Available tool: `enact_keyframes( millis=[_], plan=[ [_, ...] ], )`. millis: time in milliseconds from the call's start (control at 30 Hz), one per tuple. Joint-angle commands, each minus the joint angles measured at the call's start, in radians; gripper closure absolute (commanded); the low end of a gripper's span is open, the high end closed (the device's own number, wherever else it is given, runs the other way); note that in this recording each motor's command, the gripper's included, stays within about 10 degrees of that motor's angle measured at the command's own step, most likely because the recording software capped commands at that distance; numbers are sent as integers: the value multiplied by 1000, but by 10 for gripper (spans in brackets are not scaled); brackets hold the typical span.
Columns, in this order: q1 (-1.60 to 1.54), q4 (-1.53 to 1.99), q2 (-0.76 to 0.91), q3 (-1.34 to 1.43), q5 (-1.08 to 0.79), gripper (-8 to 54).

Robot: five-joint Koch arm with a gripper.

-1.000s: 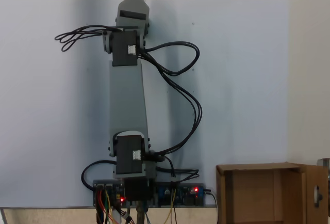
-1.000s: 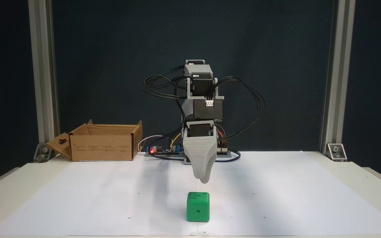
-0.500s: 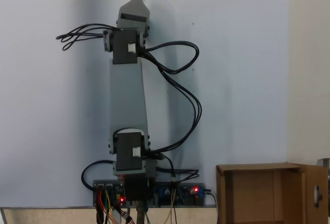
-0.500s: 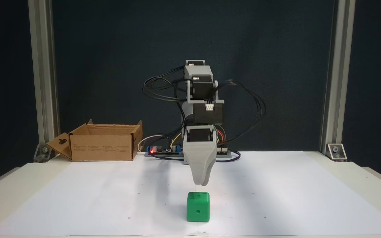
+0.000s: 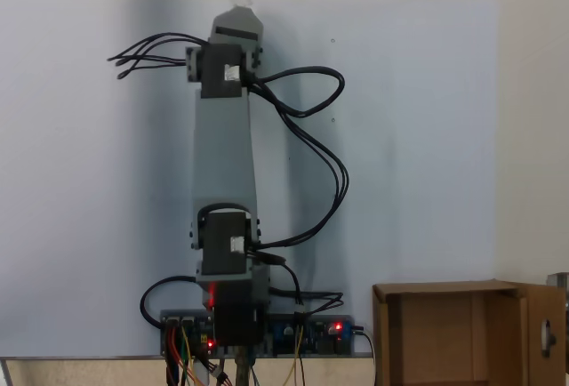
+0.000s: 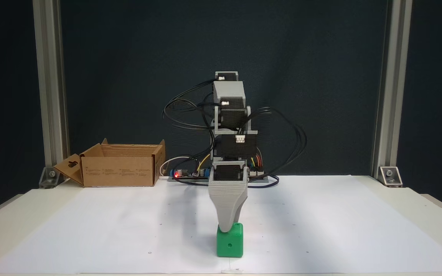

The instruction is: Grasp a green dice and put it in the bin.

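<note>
The green dice (image 6: pixel 230 244) sits on the white paper near the table's front edge, in the middle of a fixed view. My gripper (image 6: pixel 226 229) points down at a slight tilt, and its grey jaw tip overlaps the dice's top back edge. Only that one broad grey jaw faces the camera, so the gap between the jaws is hidden. From above, the stretched-out arm ends in the gripper (image 5: pixel 236 20) at the top of the sheet. The bin (image 6: pixel 120 165), a brown cardboard box with upright flaps, stands at the back left, and its open top (image 5: pixel 449 333) appears at the lower right from above.
A controller board (image 6: pixel 190 174) with red lights and loose black cables lies at the arm's base. Aluminium posts (image 6: pixel 50 92) (image 6: pixel 391 92) stand at both back corners. White paper (image 6: pixel 320 222) covers the table on either side of the dice.
The arm reached further forward and lowered. The gripper tip dropped from a gap above the dice down onto its top. The dice stayed where it was.
</note>
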Motion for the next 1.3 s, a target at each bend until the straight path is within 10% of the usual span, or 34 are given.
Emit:
enact_keyframes(
  millis=[0,1267],
  plan=[
    [15,-18,0,-100,-32,40],
    [-3,-103,-61,-112,-32,41]
  ],
)
